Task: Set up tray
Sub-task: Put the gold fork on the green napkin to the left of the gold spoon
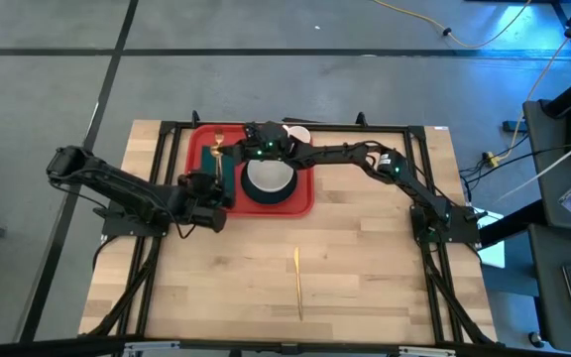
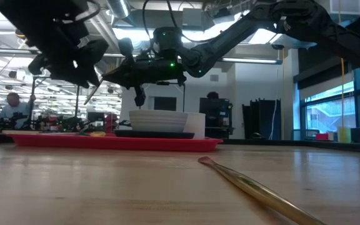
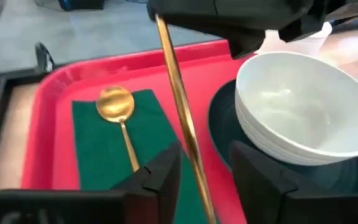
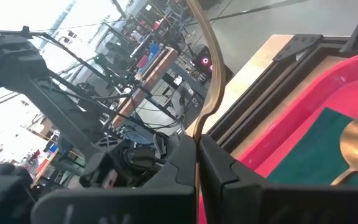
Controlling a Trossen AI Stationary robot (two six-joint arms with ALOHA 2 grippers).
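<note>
The red tray [image 1: 198, 159] lies at the table's far middle. On it a green napkin [image 3: 98, 143] carries a gold spoon [image 3: 117, 106], and a white bowl [image 3: 303, 106] stands on a dark plate [image 3: 222, 118]. My right gripper [image 4: 197, 140] reaches over the tray's far side [image 1: 249, 142], shut on a gold fork [image 3: 179, 93]. The fork slants down to my left gripper [image 3: 207, 155], which is open at the tray's near left [image 1: 224, 188]. The fork's lower part passes between its fingers. My right gripper pinches the gold fork near one end [image 4: 197, 132] between its two fingers, coming in about level from the table's right. The fork juts out ahead of the fingertips, clear above the tray. My left gripper's fingers [image 3: 160, 174] flank the fork's lower part; whether one touches it I cannot tell.
A gold knife [image 1: 297, 283] lies on the bare wood toward the table's near edge. A white cup [image 1: 297, 134] stands behind the bowl at the tray's far right. Black frame rails [image 1: 167, 139] border the table's left, right and far sides.
</note>
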